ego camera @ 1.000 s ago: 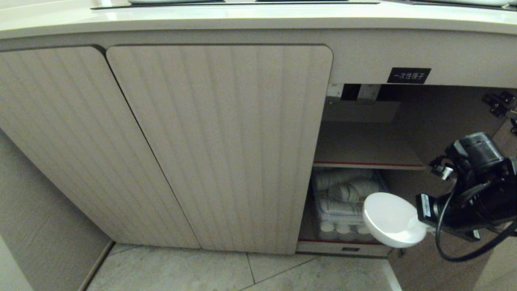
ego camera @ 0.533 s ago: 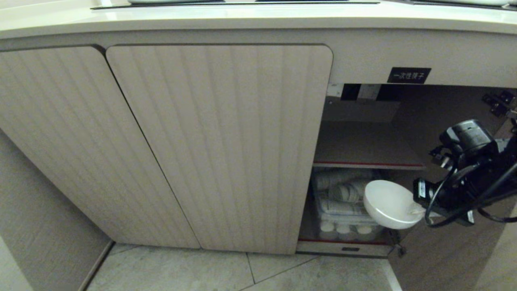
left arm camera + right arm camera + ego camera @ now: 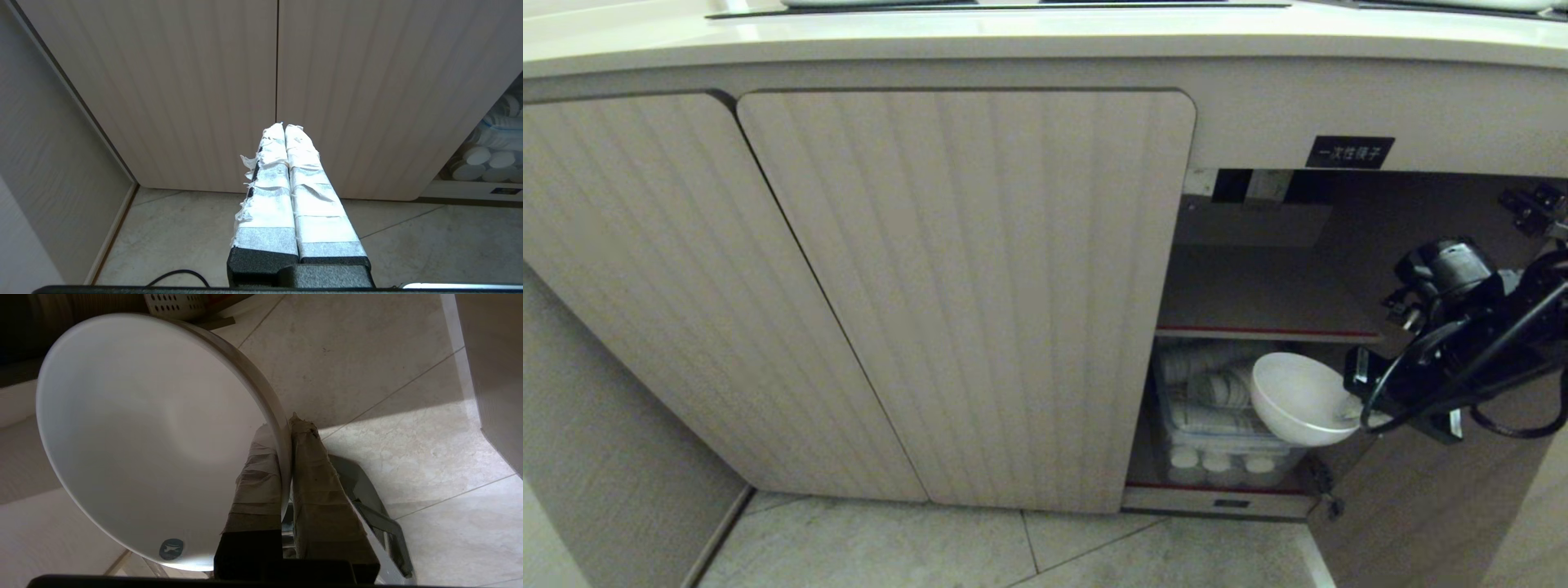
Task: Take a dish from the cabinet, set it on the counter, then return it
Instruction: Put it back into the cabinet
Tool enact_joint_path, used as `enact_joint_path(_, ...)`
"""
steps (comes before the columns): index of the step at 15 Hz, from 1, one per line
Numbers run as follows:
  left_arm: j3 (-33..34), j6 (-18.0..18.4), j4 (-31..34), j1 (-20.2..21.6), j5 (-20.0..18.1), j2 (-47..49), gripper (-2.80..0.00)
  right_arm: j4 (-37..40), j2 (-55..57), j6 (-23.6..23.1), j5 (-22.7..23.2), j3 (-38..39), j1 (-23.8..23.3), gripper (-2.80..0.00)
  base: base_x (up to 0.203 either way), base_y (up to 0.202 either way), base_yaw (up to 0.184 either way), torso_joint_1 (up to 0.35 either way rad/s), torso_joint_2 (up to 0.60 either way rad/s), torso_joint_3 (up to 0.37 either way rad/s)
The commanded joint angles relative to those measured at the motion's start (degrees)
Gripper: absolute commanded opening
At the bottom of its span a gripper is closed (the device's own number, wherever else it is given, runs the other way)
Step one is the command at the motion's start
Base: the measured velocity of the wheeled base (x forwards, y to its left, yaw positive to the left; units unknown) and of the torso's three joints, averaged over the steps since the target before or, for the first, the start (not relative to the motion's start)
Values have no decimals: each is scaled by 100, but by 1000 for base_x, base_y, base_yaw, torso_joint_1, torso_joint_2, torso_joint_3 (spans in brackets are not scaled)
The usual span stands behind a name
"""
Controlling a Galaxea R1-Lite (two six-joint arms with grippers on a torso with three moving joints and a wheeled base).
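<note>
While cabinet (image 3: 964, 286) stands open at 3 o'clock, right gripper (image 3: 1352, 412) pinches dish (image 3: 1294, 400) by rim, before lower shelf. Step, judged: carrying dish up toward counter (image 3: 1013, 37) at 12 o'clock; needs level lift. Left gripper (image 3: 284, 128) idle, fingers pressed together. Black label (image 3: 1349, 152): white Chinese characters.

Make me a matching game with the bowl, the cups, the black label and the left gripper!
Things:
1. dish
2. stacked cups
3. black label
4. left gripper

Where or how:
A. above the open cabinet compartment
B. shut, holding nothing, facing closed doors
C. pinched by its rim in the right gripper
D. on the bottom shelf, in a clear bin

Pairs: 1-C, 2-D, 3-A, 4-B
</note>
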Motion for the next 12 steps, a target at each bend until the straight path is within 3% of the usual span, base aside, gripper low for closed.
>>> enact_joint_path(1,2,0,0,0,1,0,-280,7,20,174,12,-79,7,-280,0,0,0,0,0,0)
enact_joint_path(3,2,0,0,0,-4,0,-280,-2,92,366,-3,-184,8,-280,0,0,0,0,0,0)
enact_joint_path(6,-6,0,0,0,-3,0,-280,-387,144,382,-5,-180,2,-280,0,0,0,0,0,0)
enact_joint_path(12,2,0,0,0,-4,0,-280,-461,289,378,-11,-302,-11,-280,0,0,0,0,0,0)
